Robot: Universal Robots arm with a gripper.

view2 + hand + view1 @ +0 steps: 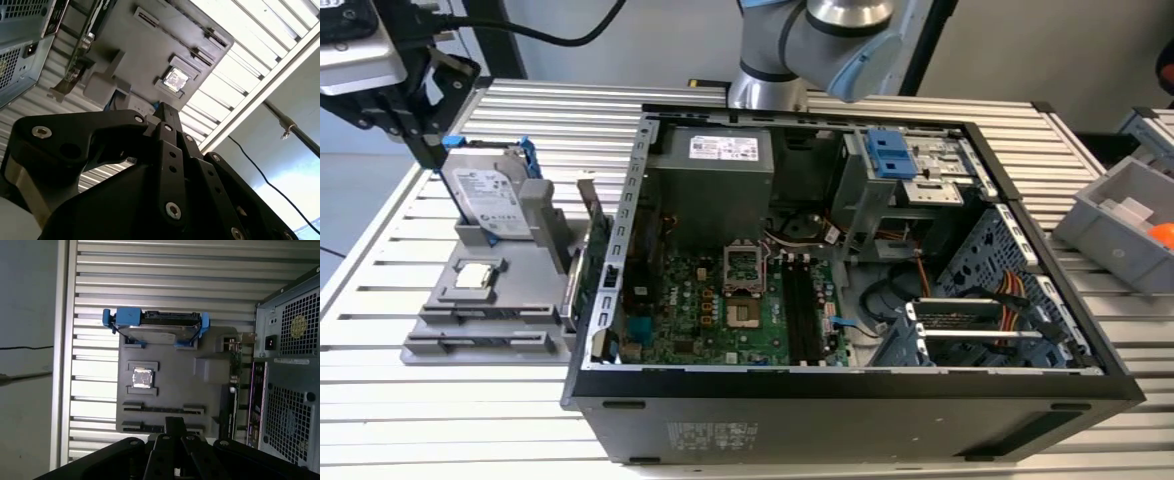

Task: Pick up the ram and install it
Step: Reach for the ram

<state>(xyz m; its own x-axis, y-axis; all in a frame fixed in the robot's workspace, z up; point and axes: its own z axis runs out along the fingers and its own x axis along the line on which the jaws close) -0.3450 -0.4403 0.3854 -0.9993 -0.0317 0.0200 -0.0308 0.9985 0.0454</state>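
While the pincer point(434, 160) hangs above the hard drive point(494, 195) near a corner of the surface point(374, 400) in the exterior view, the second wrist view shows its fingers point(170, 125) pressed narrowly together; where the ram sits, I cannot tell.

The gripper point(432, 150) is half lost off the exterior view's left edge, and the grey bin point(1110, 218) is clipped at its right.

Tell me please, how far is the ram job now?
Nothing looks done yet, as far as I can judge. The hand hangs above the gray holder with the hard drive, away from the open computer case. It does not hold the ram. Seating it on the motherboard is left.
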